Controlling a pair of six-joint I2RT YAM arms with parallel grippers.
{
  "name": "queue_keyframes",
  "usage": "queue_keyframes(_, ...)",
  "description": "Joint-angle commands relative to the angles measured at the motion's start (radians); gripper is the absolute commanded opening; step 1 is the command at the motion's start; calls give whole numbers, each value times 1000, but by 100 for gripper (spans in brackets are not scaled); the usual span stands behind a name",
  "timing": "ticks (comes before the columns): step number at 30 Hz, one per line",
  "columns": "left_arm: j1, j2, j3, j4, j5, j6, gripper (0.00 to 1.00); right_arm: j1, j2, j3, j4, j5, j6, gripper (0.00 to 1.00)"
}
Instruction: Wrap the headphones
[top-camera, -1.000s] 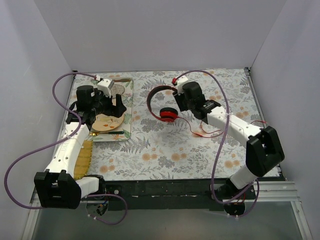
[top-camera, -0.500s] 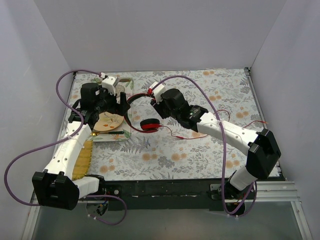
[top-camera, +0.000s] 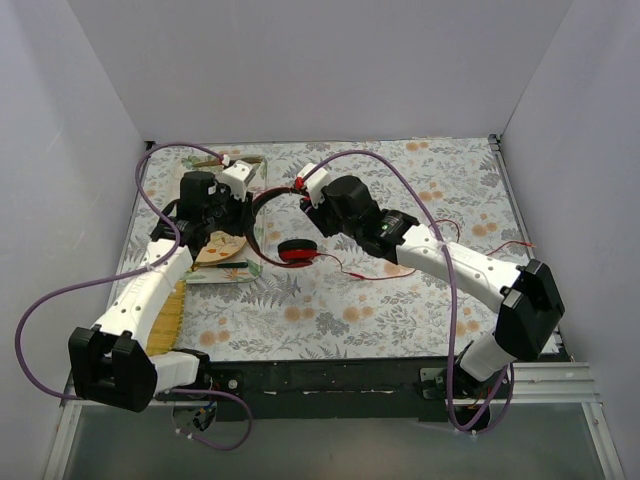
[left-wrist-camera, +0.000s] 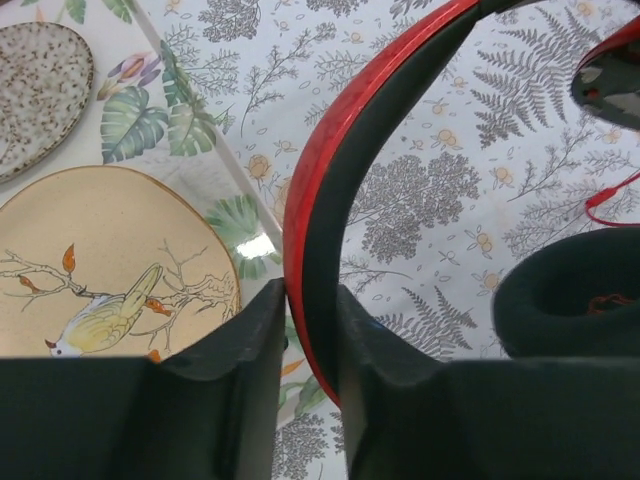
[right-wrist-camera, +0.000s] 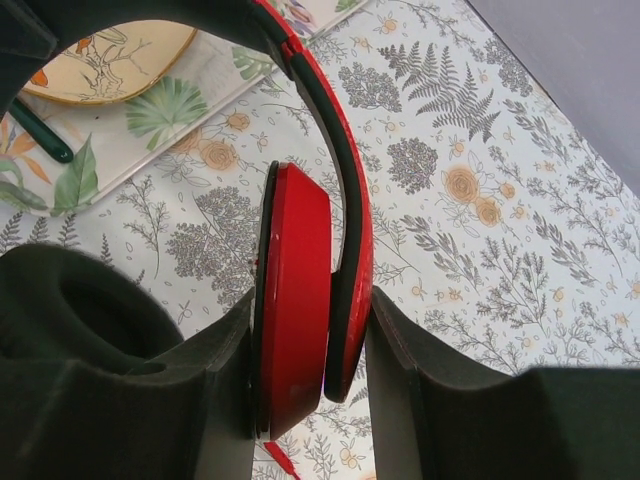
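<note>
The red headphones (top-camera: 280, 235) hang between my two grippers, left of the table's centre. My left gripper (top-camera: 243, 218) is shut on the black-and-red headband (left-wrist-camera: 318, 210), right above the tray's edge. My right gripper (top-camera: 318, 213) is shut on one round red earcup (right-wrist-camera: 295, 300) together with the headband's end (right-wrist-camera: 348, 230). The other earcup (top-camera: 297, 252) hangs low by the floral cloth, its black pad (left-wrist-camera: 570, 295) facing the left wrist camera. The thin red cable (top-camera: 385, 272) trails to the right across the cloth.
A leaf-patterned tray (top-camera: 258, 262) at the left holds a beige bird plate (left-wrist-camera: 100, 260) and a speckled plate (left-wrist-camera: 40, 80). A dark green stick (right-wrist-camera: 40, 132) lies on the tray. A yellow mat (top-camera: 170, 315) lies along the left edge. Walls close in on three sides.
My right arm has carried the headphones left, towards the tray. My left gripper moved in and shut on the headband.
</note>
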Motion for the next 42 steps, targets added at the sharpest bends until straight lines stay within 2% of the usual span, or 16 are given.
queue_keyframes(1,-1,22,29,-80,64,18,4,3,-87,33,132,-30,-8,1)
queue_keyframes(2,-1,25,34,-93,93,13,0,3,-90,31,132,-35,-10,1)
queue_keyframes(3,-1,30,46,-108,108,-4,0,3,-93,34,132,-42,-13,2)
queue_keyframes(5,-2,39,57,-120,137,-19,0,3,-97,40,119,-76,-25,21)
queue_keyframes(6,-2,40,65,-123,136,-48,0,3,-100,45,114,-88,-28,46)
queue_keyframes(9,1,53,75,-117,113,-96,0,3,-143,16,134,-175,-34,73)
queue_keyframes(11,10,60,92,-111,104,-120,0,3,-206,-21,158,-220,-43,79)
queue_keyframes(12,19,63,101,-104,114,-134,0,3,-229,-41,213,-234,-46,86)
queue_keyframes(15,79,82,152,-106,185,-211,0,3,-333,-153,302,-349,-72,97)
queue_keyframes(19,179,82,227,-100,263,-298,0,3,-470,-323,418,-394,-149,99)
queue_keyframes(23,246,50,295,-76,320,-402,0,-17,-516,-530,526,-375,-221,98)
queue_keyframes(26,260,27,331,-74,349,-449,0,-68,-495,-597,570,-370,-226,99)
queue_keyframes(33,262,10,433,-90,368,-487,0,-157,-395,-687,682,-444,-200,99)
queue_keyframes(40,262,7,516,-99,401,-530,0,-161,-240,-665,700,-375,-208,98)
queue_keyframes(42,262,2,522,-97,407,-536,0,-174,-214,-658,699,-358,-191,95)
